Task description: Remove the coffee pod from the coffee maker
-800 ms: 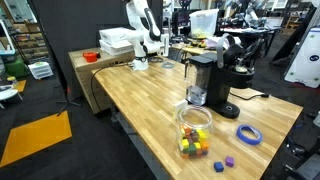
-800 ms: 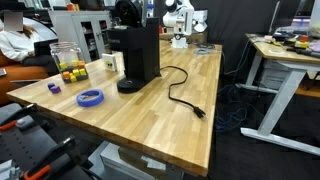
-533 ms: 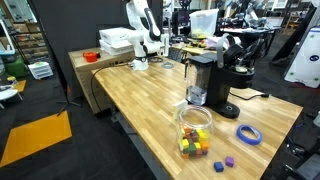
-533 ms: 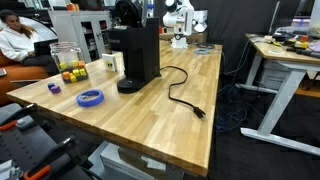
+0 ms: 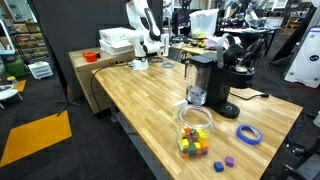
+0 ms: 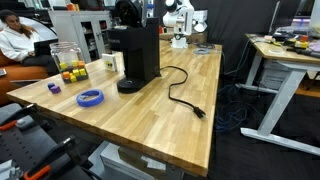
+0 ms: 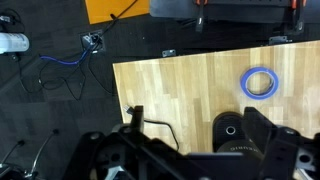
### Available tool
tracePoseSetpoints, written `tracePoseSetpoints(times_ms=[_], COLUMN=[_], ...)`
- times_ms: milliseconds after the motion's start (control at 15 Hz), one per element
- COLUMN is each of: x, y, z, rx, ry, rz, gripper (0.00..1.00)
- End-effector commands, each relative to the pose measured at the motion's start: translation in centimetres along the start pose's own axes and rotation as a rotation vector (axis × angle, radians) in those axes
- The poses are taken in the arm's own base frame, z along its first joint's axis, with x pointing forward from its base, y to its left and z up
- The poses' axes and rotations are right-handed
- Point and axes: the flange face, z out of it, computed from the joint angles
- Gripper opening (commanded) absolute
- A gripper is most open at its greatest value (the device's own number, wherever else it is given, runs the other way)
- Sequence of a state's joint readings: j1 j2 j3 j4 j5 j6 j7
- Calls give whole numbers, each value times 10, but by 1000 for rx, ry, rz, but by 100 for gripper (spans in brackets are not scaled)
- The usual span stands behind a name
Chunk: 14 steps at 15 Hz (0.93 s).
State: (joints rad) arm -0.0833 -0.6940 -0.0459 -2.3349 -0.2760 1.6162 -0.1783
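Note:
The tall black coffee maker (image 5: pixel 207 80) stands on the wooden table (image 5: pixel 140 95), towards its near end in both exterior views (image 6: pixel 135 58). The wrist view looks down on its round black base (image 7: pixel 235 135) from a distance. The coffee pod is hidden from every view. The white robot arm (image 5: pixel 140 22) stands at the far end of the table (image 6: pixel 178 18), well away from the machine. My gripper (image 7: pixel 200 125) is open, its dark fingers (image 7: pixel 135 115) spread wide with nothing between them.
A clear jar of coloured blocks (image 5: pixel 195 130) and a blue tape ring (image 5: pixel 248 134) sit close to the machine, with small loose blocks (image 5: pixel 228 162) nearby. A black power cable (image 6: pixel 185 95) loops across the table. White boxes (image 5: pixel 117 42) stand beside the arm.

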Motion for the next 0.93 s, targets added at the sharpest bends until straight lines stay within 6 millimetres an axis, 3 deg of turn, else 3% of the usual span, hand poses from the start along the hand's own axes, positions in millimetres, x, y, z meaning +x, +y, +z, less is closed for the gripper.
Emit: tracePoseSetpoints(times_ms=[0, 267, 733, 800, 867], x=[0, 17, 77, 65, 72], y=[0, -12, -66, -64, -68], z=[-1, 3, 15, 18, 20], rx=[0, 0, 8, -7, -8], ry=[-1, -4, 10, 10, 8], rz=[0, -46, -180, -176, -184], gripper=[100, 100, 100, 100, 100])
